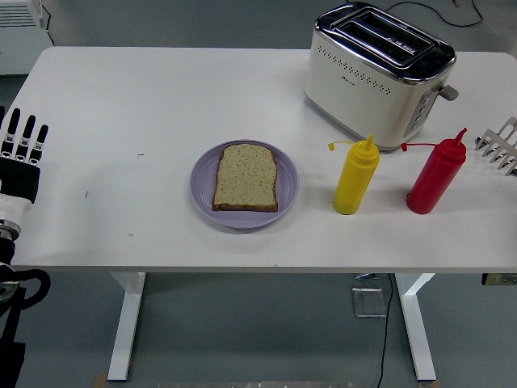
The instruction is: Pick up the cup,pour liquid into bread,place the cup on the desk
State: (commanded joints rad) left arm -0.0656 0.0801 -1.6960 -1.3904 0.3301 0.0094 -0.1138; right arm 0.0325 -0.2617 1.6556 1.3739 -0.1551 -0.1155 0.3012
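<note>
A slice of bread point(245, 178) lies on a lilac plate point(202, 187) in the middle of the white table. To its right stand a yellow squeeze bottle point(355, 178) and a red squeeze bottle point(436, 175), both upright with their caps hanging off. No cup shows. My left hand point(21, 145) hovers at the table's left edge, fingers straight and spread, holding nothing, far from the plate. At the right edge a silver metal rack shows, just right of the red bottle; my right hand is out of view.
A cream and chrome toaster point(376, 74) stands at the back right, behind the two bottles. The table's near edge point(258, 267) runs below the plate. A cable runs off behind the toaster.
</note>
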